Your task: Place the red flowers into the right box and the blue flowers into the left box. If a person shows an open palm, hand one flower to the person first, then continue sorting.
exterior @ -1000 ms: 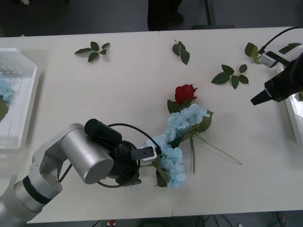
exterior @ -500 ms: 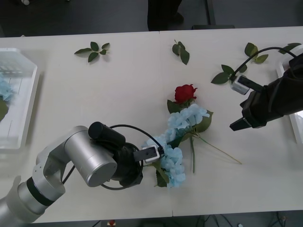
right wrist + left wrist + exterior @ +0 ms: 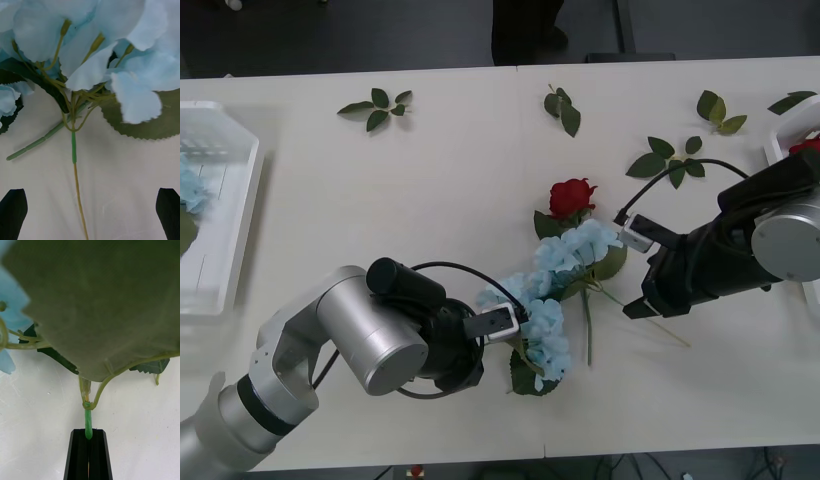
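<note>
White tabletop [image 3: 450, 200] is carrying a tangle of blue hydrangeas [image 3: 545, 300] and one red rose [image 3: 571, 196] at its middle, with loose leaf sprigs [image 3: 377, 106] lying farther back. The left gripper [image 3: 89, 450] is pinching one hydrangea stem [image 3: 88, 423] tight, so a lift toward the left box [image 3: 215, 200] looks next. The right gripper [image 3: 90, 212] is hovering with fingers spread over a second hydrangea's stem [image 3: 77, 180], needing to descend and close.
</note>
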